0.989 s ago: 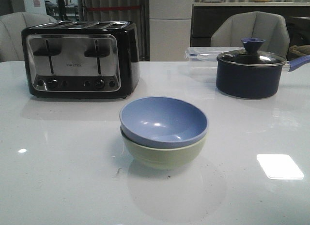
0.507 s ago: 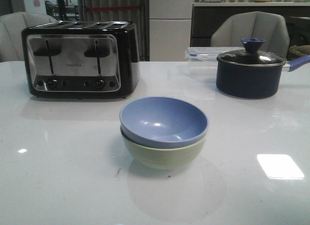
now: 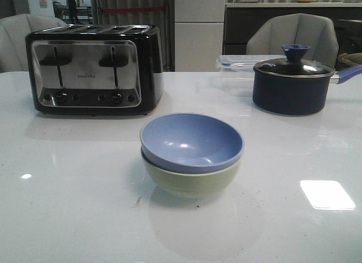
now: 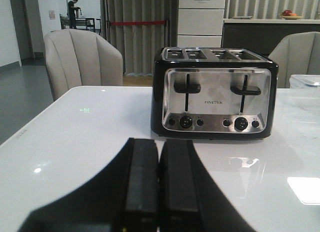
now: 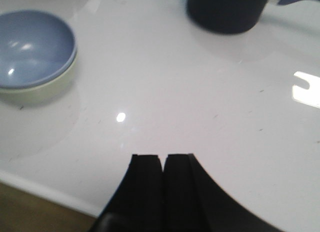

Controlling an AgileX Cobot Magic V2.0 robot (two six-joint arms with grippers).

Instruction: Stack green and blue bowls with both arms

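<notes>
1. White glossy table point(image 3: 68, 206) carries everything.
2. Left gripper point(image 4: 159, 164): fingers pressed together, holding nothing, facing the toaster point(image 4: 215, 95).
3. Right gripper point(image 5: 163, 164): likewise closed, empty.
4. Blue bowl point(image 3: 191, 141) sits nested in the green bowl point(image 3: 189, 181), mid-table, well apart from both grippers.
5. Saucepan point(image 3: 291, 85) stands behind, to the right.

A glossy white table point(image 3: 73, 206) is carrying a toaster point(image 3: 93, 68), a lidded saucepan point(image 3: 291, 85), a clear container point(image 3: 235, 62) and the green bowl point(image 3: 189, 181)

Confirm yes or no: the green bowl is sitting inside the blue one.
No. In the front view the blue bowl is nested inside the green bowl, which rests on the table beneath it.
</notes>
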